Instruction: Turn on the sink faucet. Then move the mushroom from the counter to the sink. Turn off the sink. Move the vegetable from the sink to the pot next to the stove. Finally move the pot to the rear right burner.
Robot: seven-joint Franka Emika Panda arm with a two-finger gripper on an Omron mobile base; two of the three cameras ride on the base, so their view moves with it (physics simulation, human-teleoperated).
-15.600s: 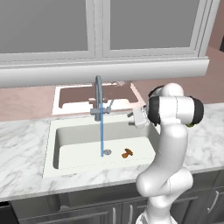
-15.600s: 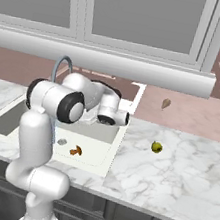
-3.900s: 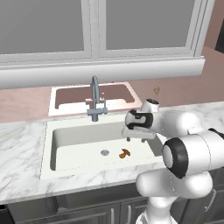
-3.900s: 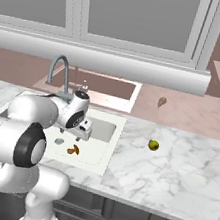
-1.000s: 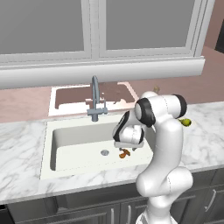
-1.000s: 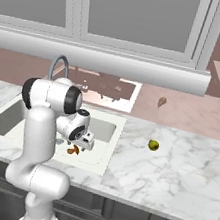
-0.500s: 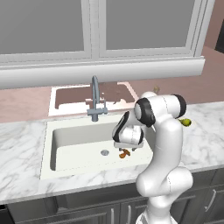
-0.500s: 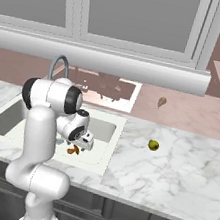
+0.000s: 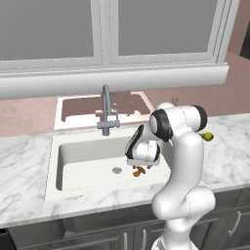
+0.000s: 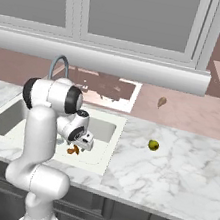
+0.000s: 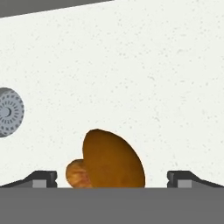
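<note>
Mushroom (image 11: 111, 159): brown cap with a paler stem stub, lying on its side on the pale sink floor, right of the drain; seen also from the left base view (image 9: 139, 171) and the right base view (image 10: 73, 150).
Gripper (image 11: 112, 178): lowered into the basin directly over the mushroom, jaws spread wide, one dark fingertip (image 11: 41, 178) on each side of the cap with clear gaps between; nothing grasped. From the left base view it sits at (image 9: 142, 163), just above the mushroom.
Drain (image 11: 8, 112): round grey strainer in the basin floor, near the mushroom but apart from it.
Sink (image 9: 56, 161): white rectangular basin set into the counter, holding the mushroom and the gripper.
Faucet (image 9: 106, 111): grey gooseneck at the rear edge of the sink, spout arching over the basin; no stream visible.
Counter (image 10: 173, 168): white marble with grey veining, running either side of the sink.
Small green-yellow item (image 10: 153, 145): rounded, resting on the counter right of the sink, well apart from the mushroom; kind not discernible.
Window (image 9: 107, 29): grey panes in white frames above a deep white sill.
</note>
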